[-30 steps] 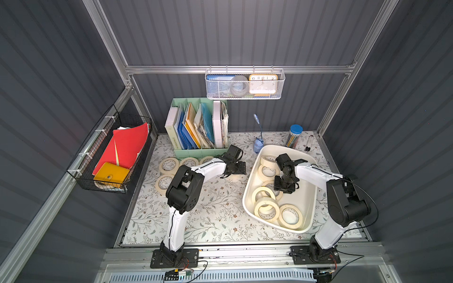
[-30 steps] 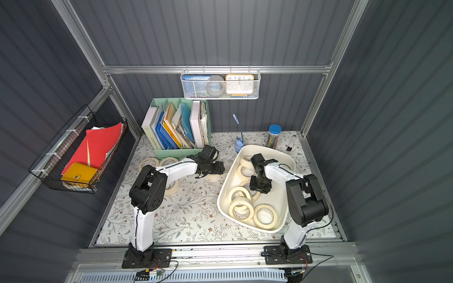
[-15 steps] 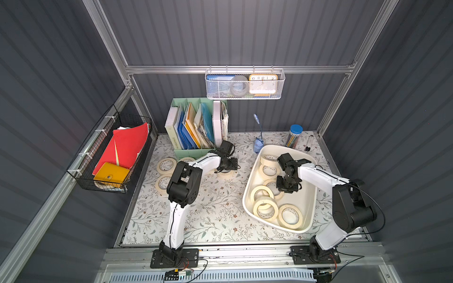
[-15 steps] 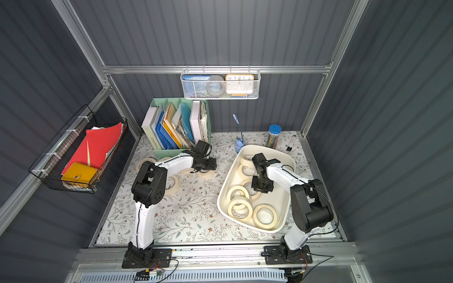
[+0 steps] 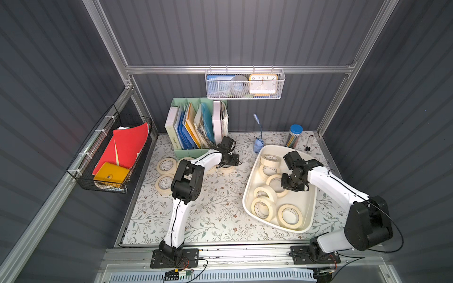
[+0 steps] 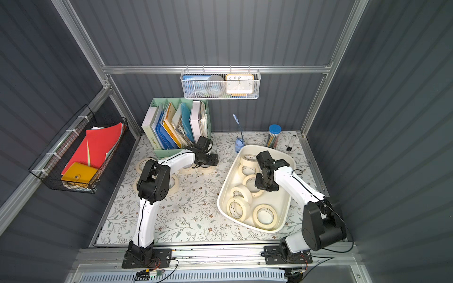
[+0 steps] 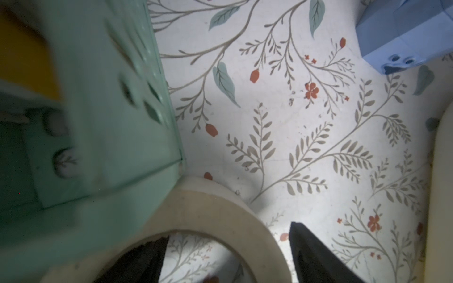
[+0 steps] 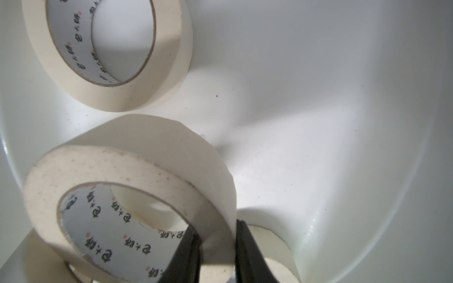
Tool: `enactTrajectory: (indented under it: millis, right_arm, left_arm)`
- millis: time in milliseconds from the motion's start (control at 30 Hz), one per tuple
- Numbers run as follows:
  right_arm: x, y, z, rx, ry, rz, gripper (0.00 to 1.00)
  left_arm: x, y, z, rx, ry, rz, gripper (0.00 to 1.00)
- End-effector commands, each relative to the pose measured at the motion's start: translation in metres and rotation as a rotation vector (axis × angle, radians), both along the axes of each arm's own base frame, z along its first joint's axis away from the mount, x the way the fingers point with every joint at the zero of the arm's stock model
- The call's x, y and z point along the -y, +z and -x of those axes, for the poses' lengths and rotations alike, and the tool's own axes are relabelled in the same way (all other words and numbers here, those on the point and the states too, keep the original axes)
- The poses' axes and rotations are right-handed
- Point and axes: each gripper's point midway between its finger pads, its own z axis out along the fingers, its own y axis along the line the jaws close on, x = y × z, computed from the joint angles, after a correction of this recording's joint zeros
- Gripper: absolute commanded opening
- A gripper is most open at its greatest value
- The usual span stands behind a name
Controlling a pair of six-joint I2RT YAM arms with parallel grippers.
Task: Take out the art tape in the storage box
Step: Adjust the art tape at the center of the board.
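The storage box [image 5: 305,205] [image 6: 282,208] is a white tub on the right, with several cream art tape rolls [image 5: 289,216] [image 6: 265,216] in it. My right gripper [image 5: 291,187] [image 6: 266,187] [image 8: 217,229] reaches into the box and is shut on the wall of one roll [image 8: 147,159] [image 5: 275,182], which sits tilted over another roll [image 8: 274,245]. My left gripper [image 5: 230,163] [image 6: 208,161] [image 7: 226,235] stands open at the green organizer's corner. One finger [image 7: 142,262] is inside a roll [image 7: 215,220] lying on the mat, the other finger [image 7: 313,257] is outside, clear of it.
A mint-green file organizer [image 5: 196,127] [image 7: 110,122] stands close against the left gripper. More rolls [image 5: 166,165] lie on the floral mat to the left. A small blue lamp base [image 5: 257,147] [image 7: 404,36] and a pencil jar [image 5: 294,136] stand behind the box.
The right gripper has closed on a roll's wall inside the box. The left gripper has moved to a roll on the mat by the organizer and widened its jaws.
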Motion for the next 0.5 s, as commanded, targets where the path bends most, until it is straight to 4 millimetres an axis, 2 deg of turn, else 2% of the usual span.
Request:
enactTrajectory:
  millis: [0,133,267,367,467]
  right_arm:
    - [0.002,0.023,0.008,0.015,0.015,0.002,0.00]
    - [0.007,0.033,0.008,0.045,0.010,0.027,0.00]
    - [0.019,0.040,0.004,0.048,0.002,0.101,0.00]
    - [0.023,0.047,-0.008,0.083,-0.008,0.136,0.00]
    - [0.019,0.051,-0.022,0.101,0.000,0.131,0.00]
  left_arm:
    - [-0.012,0.017,0.005,0.024,-0.017,-0.050,0.90]
    - [-0.016,0.034,0.017,0.036,-0.023,-0.071,0.92]
    - [-0.015,0.070,0.029,0.084,-0.045,-0.096,0.93]
    - [-0.002,0.106,0.041,0.128,-0.080,-0.073,0.94]
    - [0.021,0.142,0.057,0.157,-0.128,0.027,0.94]
